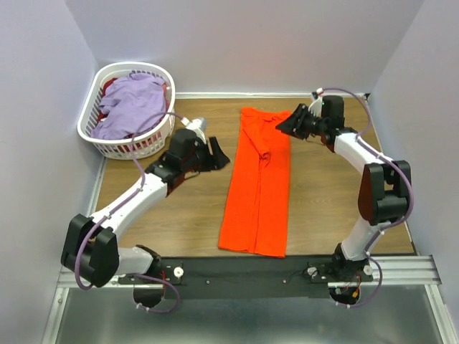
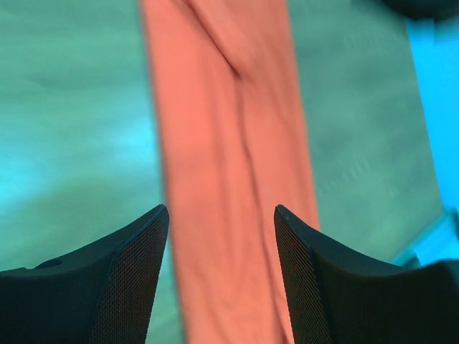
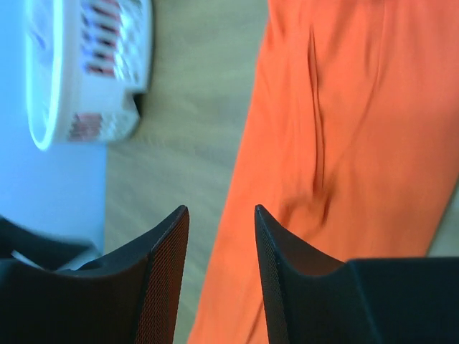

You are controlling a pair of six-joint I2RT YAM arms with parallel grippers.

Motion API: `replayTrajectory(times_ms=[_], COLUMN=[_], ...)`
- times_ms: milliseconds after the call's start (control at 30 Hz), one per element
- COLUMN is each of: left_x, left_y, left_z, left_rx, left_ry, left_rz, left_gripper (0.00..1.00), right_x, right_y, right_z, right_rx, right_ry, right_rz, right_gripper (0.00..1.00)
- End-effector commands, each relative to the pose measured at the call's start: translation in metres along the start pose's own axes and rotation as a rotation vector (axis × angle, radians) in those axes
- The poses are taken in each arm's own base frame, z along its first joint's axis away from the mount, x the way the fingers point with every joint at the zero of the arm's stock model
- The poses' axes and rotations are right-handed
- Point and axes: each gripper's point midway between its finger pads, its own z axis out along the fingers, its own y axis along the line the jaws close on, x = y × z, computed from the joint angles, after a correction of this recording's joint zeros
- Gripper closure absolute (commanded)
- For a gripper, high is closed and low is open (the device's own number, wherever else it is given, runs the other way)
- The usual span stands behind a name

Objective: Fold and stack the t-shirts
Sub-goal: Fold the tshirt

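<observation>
Orange tee: the bright orange cloth t-shirt point(image 1: 257, 193) lies flat as a long narrow strip down the middle of the wooden bench point(image 1: 179, 222), from top centre to bottom centre of the overhead view. The sides look tucked in lengthwise, with a crease ridge running along it.
Left hand: the left hand point(image 1: 219, 155) sits just left of the strip's upper half with its fingers apart and nothing between them. Its own camera looks down at a slant on the orange cloth through the gap.
Right hand: the right hand point(image 1: 284, 123) is at the strip's upper right corner, fingers apart too, not clamped on anything.
Lavender tee: the crumpled lavender cloth t-shirt point(image 1: 133, 104) is bundled in the white slotted plastic laundry basket point(image 1: 123, 147) at upper left, waiting its turn I guess.
Why like this: my guess is the hands flank the far end so each can pinch a corner and fold it down toward the near end.
Watch out: the cloth is thin, so it's easy to grab only the top layer and undo the lengthwise fold.
</observation>
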Motion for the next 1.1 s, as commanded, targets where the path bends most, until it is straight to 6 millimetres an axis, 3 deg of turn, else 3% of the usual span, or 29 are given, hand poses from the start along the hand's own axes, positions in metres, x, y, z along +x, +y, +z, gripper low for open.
replayTrajectory(times_ms=[0,33,100,233,267,367,400,533,733,867,1067], left_x=[-0.042,-0.049,-0.063,-0.077,-0.076,-0.075,-0.069,-0.063,-0.060,-0.061,-0.062], left_y=[0.035,0.042,0.057,0.077,0.088,0.096,0.101,0.117,0.126,0.129,0.132], left_z=[-0.018,-0.021,-0.026,-0.027,-0.027,-0.023,-0.020,-0.020,-0.016,-0.018,-0.021], left_rx=[-0.123,-0.138,-0.170,-0.234,-0.282,-0.296,-0.302,-0.358,-0.365,-0.376,-0.388], left_ry=[-0.092,-0.106,-0.134,-0.161,-0.170,-0.187,-0.176,-0.151,-0.125,-0.128,-0.134], left_rz=[0.098,0.104,0.140,0.197,0.196,0.201,0.202,0.202,0.180,0.175,0.175], left_gripper=[0.31,0.31,0.31,0.31,0.31,0.31,0.31,0.31,0.31,0.31,0.31], right_x=[0.073,0.089,0.096,0.083,0.073,0.061,0.058,0.060,0.061,0.084,0.120], right_y=[-0.024,-0.028,-0.030,-0.029,-0.027,-0.030,-0.033,-0.021,-0.004,-0.032,-0.078], right_z=[-0.010,-0.014,-0.013,-0.002,0.007,0.021,0.031,0.060,0.096,0.110,0.104], right_rx=[0.092,0.107,0.108,0.103,0.092,0.091,0.085,-0.023,-0.122,-0.096,0.014], right_ry=[0.119,0.136,0.151,0.134,0.125,0.115,0.121,0.157,0.178,0.209,0.247], right_rz=[0.051,0.052,0.051,-0.016,-0.033,-0.048,-0.038,-0.020,0.005,0.071,0.131], right_gripper=[0.51,0.51,0.51,0.51,0.51,0.52,0.56,0.67,0.69,0.70,0.72])
